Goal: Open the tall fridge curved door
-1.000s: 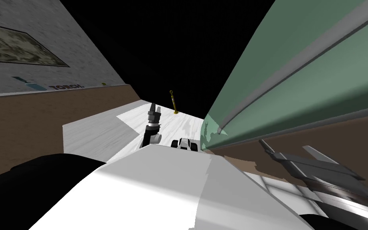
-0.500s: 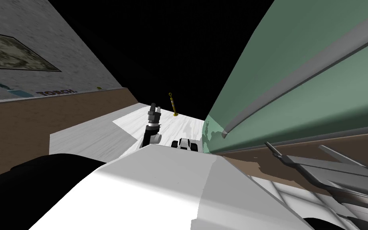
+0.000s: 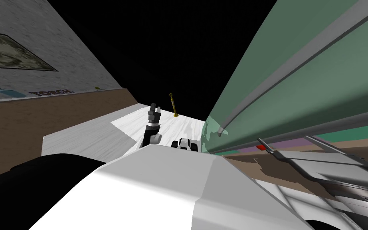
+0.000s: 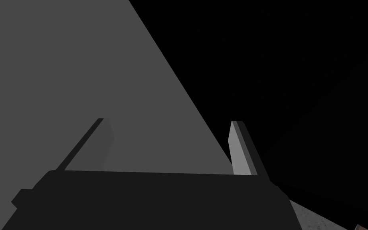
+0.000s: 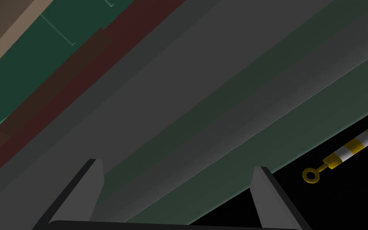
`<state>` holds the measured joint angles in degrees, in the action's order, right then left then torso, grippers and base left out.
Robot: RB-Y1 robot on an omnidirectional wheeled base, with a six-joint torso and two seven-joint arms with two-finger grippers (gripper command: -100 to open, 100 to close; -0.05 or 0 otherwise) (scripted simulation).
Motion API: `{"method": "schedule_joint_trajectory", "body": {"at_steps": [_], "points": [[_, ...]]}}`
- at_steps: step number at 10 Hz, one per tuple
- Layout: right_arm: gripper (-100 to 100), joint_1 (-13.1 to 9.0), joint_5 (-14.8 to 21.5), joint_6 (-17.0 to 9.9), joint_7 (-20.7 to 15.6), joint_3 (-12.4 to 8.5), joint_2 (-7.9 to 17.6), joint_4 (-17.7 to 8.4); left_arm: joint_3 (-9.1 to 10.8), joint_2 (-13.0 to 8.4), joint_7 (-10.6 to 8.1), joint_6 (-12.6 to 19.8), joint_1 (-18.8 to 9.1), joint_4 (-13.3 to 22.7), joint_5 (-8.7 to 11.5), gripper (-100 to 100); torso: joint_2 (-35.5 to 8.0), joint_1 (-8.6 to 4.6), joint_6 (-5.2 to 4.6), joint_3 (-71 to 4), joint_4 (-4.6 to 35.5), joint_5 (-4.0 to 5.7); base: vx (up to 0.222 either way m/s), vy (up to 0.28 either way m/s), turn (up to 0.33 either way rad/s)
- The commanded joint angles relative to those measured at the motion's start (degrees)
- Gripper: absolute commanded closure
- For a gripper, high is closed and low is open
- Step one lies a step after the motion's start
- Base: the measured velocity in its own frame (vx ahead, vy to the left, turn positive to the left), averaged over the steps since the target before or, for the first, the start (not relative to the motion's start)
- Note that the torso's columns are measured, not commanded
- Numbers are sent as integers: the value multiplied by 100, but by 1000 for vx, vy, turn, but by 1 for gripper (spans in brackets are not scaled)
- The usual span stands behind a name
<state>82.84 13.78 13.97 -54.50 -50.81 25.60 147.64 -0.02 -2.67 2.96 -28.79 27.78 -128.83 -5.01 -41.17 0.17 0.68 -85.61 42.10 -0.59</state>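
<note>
The tall fridge's curved green door fills the right side of the head view, with a long grey handle bar running along it. At the door's lower edge a narrow gap shows purple and red. My right gripper is close under that edge, open. In the right wrist view my right gripper faces the green door and its grey handle bar, with nothing between its fingers. My left gripper points away over the floor, apart from the fridge. In the left wrist view my left gripper is open before a flat grey surface.
A yellow and white striped post with a ring on top stands ahead on the pale floor; the striped post is also beyond the door's edge. A grey wall with a framed picture is on the left. A black area lies behind.
A gap with purple and red has appeared at the door's lower edge. My right gripper has turned flatter beneath it. The head view has shifted a little, so the left wall sits further left.
</note>
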Motion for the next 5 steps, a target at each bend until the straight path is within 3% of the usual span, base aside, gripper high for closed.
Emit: {"method": "schedule_joint_trajectory", "body": {"at_steps": [1, 2, 3, 5], "points": [[-100, -3, 59, 45, -82, 75, -40, 120, 0, 0, 0, 0, 0, 0, 0, 0, -4, -5, -4, 8, -2, 10, -8, 17, -37], [-100, 12, 69, 64, -101, 107, -45, 133, 0, 0, 0, 0, 0, 0, 0, 0, -24, -20, -20, 25, 0, 27, -24, 15, -37], [100, 33, 34, 18, -63, 68, -49, 140, 0, 0, 0, 0, 0, 0, 0, 0, -46, -29, -33, 49, 3, 44, 59, -12, -6], [100, 94, -1, 46, -83, 65, -106, 12, 0, 0, 0, 0, 0, 0, 0, 0, -25, -38, -24, 34, -3, 48, 52, 77, -40]]}}
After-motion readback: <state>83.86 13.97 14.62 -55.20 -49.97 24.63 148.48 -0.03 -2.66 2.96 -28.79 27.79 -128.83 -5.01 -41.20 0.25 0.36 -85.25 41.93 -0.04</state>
